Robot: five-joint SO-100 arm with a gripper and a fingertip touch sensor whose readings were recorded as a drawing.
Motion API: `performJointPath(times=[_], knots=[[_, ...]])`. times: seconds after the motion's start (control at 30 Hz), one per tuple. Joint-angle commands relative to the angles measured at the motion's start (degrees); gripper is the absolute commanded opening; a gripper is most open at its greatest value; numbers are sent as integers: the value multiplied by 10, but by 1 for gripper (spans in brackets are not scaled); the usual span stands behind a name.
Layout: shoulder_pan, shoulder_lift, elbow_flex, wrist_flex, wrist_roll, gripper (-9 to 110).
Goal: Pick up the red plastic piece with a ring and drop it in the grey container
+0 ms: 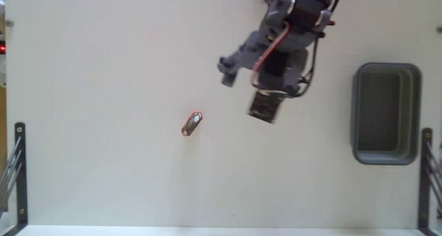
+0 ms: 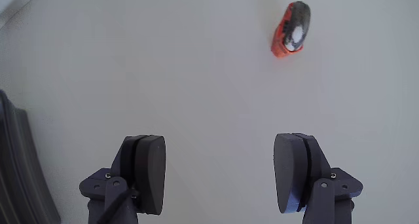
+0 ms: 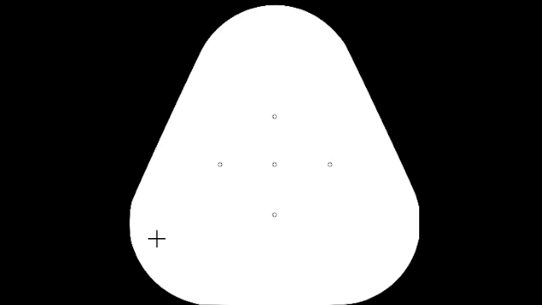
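Note:
The red plastic piece with a ring (image 1: 192,123) lies flat on the white table, left of centre in the fixed view. In the wrist view it shows at the upper right (image 2: 291,29), well ahead of the fingertips. My gripper (image 1: 238,84) hangs above the table to the upper right of the piece and apart from it. The wrist view shows the gripper (image 2: 219,165) open wide, with only bare table between its dark fingers (image 2: 149,168). The grey container (image 1: 358,112) stands at the right side of the fixed view, far from the piece, and nothing shows inside it.
Black metal brackets stand at the table's lower left (image 1: 19,168) and lower right (image 1: 425,175) corners. A small red light (image 1: 3,48) glows at the left edge. A dark curved shape (image 2: 16,165) fills the wrist view's left edge; what it is cannot be told.

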Motion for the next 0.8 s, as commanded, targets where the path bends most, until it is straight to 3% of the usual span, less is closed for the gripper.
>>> performJointPath(times=[0.0,0.77], knots=[[35,22,3,1,1,110],[107,22,3,1,1,110]])
